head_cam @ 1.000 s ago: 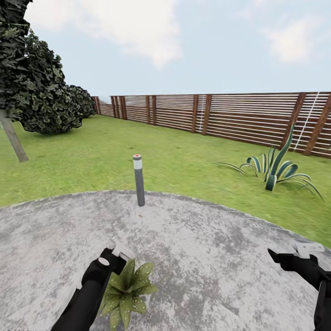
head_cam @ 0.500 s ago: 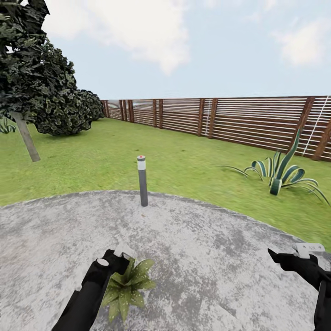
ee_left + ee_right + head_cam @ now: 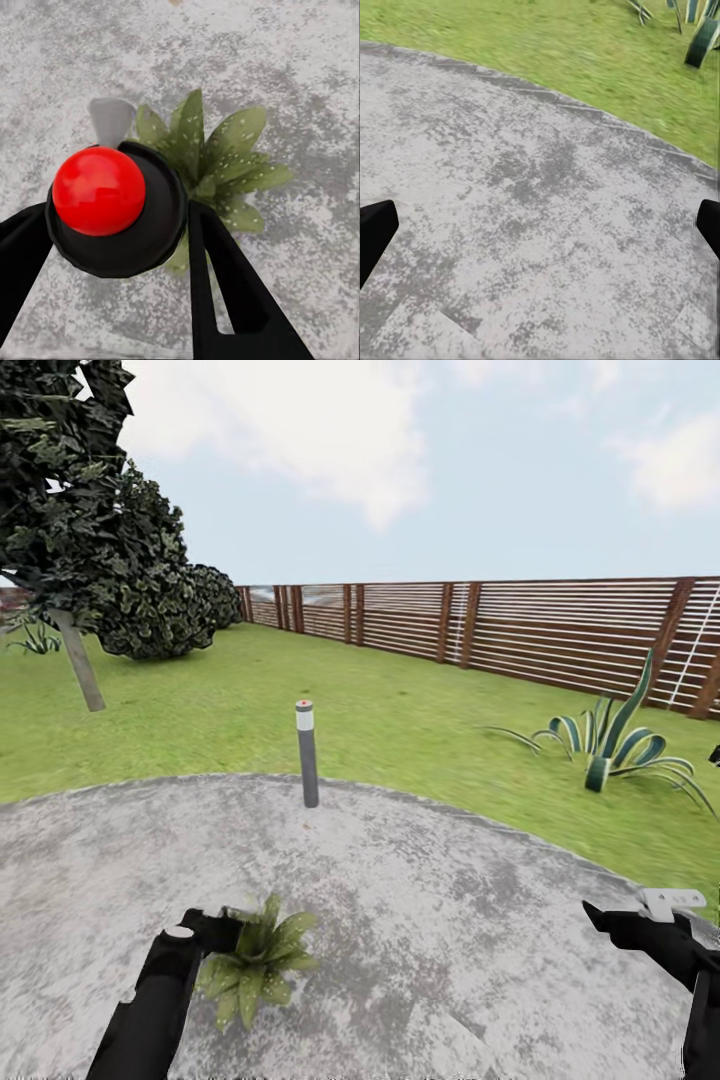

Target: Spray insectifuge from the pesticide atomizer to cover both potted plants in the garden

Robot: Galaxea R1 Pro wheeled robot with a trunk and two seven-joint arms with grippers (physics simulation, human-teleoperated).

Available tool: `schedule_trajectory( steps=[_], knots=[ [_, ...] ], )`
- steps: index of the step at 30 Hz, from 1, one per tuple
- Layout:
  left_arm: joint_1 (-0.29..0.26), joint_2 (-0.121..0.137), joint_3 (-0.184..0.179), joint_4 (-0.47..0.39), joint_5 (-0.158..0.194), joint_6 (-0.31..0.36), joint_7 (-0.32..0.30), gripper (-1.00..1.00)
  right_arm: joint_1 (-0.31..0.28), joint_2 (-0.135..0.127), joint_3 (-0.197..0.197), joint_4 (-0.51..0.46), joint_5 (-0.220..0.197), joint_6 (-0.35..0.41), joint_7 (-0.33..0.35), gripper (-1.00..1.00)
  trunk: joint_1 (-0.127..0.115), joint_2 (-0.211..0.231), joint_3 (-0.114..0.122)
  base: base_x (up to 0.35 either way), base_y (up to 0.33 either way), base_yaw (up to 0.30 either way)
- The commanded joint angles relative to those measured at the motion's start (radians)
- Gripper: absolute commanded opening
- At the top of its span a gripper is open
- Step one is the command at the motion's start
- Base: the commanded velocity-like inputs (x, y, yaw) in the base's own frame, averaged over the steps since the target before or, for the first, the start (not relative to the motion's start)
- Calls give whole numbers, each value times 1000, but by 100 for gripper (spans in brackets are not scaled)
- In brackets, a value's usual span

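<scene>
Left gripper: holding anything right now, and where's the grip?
The left gripper clamps a black object with a red top by its sides, above the potted plant. Right gripper: open, empty.

Obstacles on the round patio (image 3: pixel 480 920): we list one potted plant (image 3: pixel 250 960), below our left gripper (image 3: pixel 215 932) and toward its inner side, and one grey bollard lamp (image 3: pixel 307 752) at the far rim. A striped agave (image 3: pixel 610 740) stands off on the lawn (image 3: pixel 400 710), well apart. Between our left gripper and our right gripper (image 3: pixel 640 915), we see bare paving; the same lies under the wide-spread right fingers (image 3: pixel 375 232).
</scene>
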Motion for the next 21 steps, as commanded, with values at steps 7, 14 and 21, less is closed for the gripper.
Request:
schedule_trajectory(
  steps=[7, 14, 21],
  knots=[
    [-1, -1, 91, -34, -4, 3, -11, -100, -1, 0, -2, -1, 4, 3, 7, 100, 0, -1, 2, -151, -316, 22],
    [-1, -1, 88, -36, -4, 2, -12, -100, -1, 1, -2, -1, 4, 3, 7, 100, 0, -1, 10, -139, -316, 1],
    [-1, -1, 83, -35, -4, 2, -13, -100, -1, 1, -2, 0, 4, 3, 7, 100, 0, -1, 20, -31, -259, 0]
  ],
)
